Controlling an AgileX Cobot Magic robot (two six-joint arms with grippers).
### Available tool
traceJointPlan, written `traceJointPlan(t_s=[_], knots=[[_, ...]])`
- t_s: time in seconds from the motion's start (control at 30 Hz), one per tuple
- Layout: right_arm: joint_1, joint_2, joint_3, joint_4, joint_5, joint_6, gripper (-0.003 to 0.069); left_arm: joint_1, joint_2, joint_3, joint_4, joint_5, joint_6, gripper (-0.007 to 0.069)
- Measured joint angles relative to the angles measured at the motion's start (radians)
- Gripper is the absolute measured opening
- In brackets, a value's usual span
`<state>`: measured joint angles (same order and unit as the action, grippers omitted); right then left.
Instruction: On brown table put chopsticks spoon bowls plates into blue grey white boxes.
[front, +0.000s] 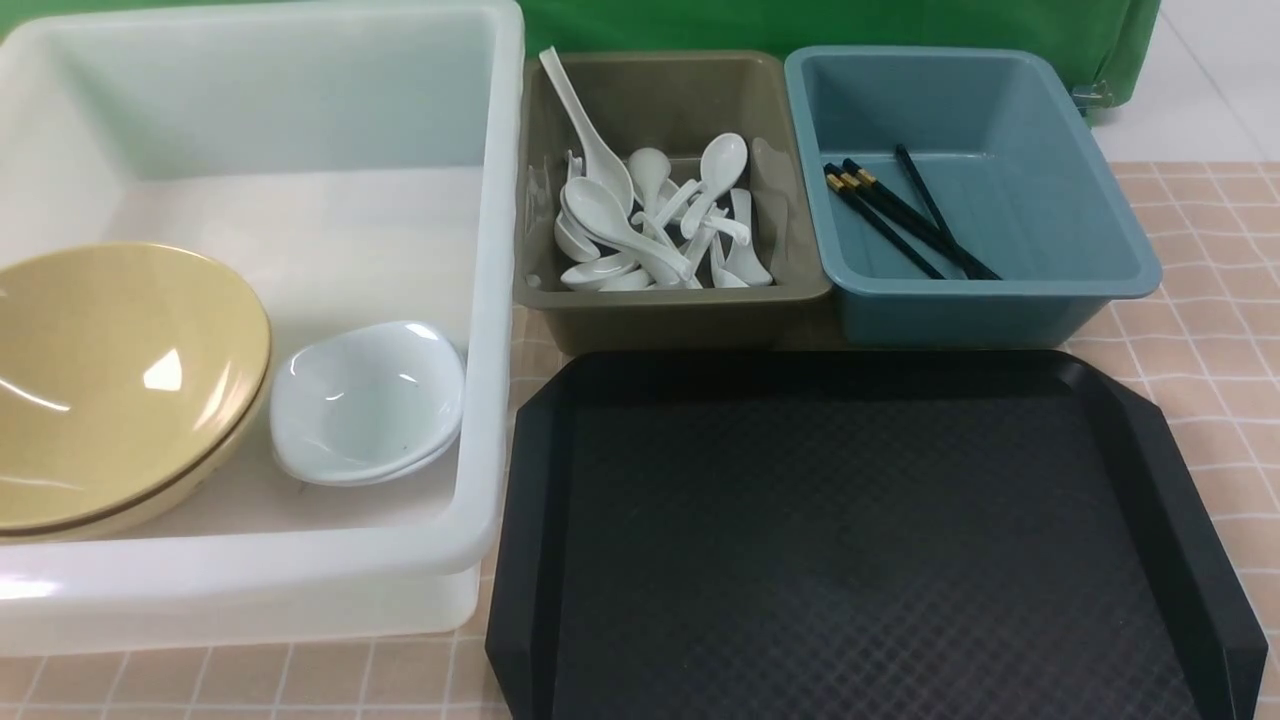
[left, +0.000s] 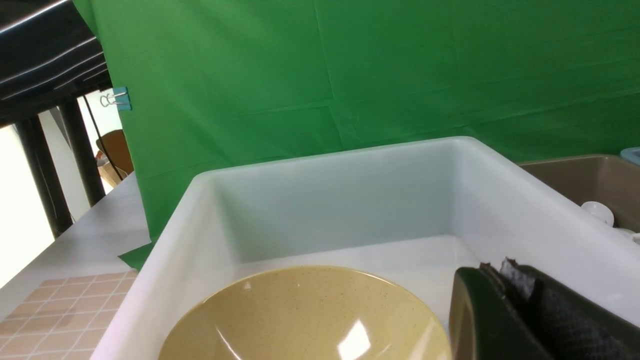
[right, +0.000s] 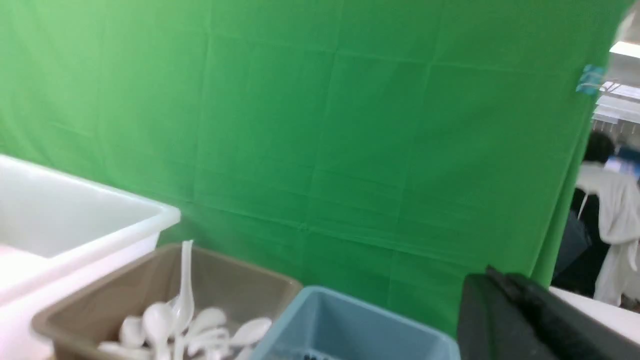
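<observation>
- Chopsticks (front: 905, 215) lie flat in the blue box (front: 1135, 270), spoons (front: 655, 215) heaped in the grey box (front: 540, 300): sorted by kind.
- Yellow bowl (front: 110, 380) and white bowls (front: 365, 400) sit in the white box (front: 490, 300), the roomiest.
- Black tray (front: 860, 540) on the table (front: 1200, 340) is bare, so the sorting looks finished.
- Left hand (left: 515, 290) and right hand (right: 505, 290) are pinched closed, holding nothing.
</observation>
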<state>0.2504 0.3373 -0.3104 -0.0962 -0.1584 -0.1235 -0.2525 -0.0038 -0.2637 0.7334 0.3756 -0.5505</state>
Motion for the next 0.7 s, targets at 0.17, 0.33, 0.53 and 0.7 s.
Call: traceJointPlan(t_s=[0.17, 0.33, 0.53, 0.7], knots=[[0.0, -0.317, 0.242, 0.0, -0.036, 0.036, 0.0039, -0.001, 0.004, 0.001, 0.0, 0.001, 0.0, 0.0002], [0.0, -0.312, 0.336, -0.004, -0.155, 0.11, 0.0039, -0.001, 0.004, 0.002, 0.003, 0.005, 0.0, 0.0002], [0.0, -0.305, 0.337, -0.003, -0.136, 0.153, 0.0042, -0.002, 0.004, 0.003, 0.003, 0.008, 0.0, 0.0002], [0.0, -0.304, 0.337, -0.003, -0.015, 0.154, 0.0045, -0.002, 0.004, 0.003, 0.003, 0.012, 0.0, 0.0002]])
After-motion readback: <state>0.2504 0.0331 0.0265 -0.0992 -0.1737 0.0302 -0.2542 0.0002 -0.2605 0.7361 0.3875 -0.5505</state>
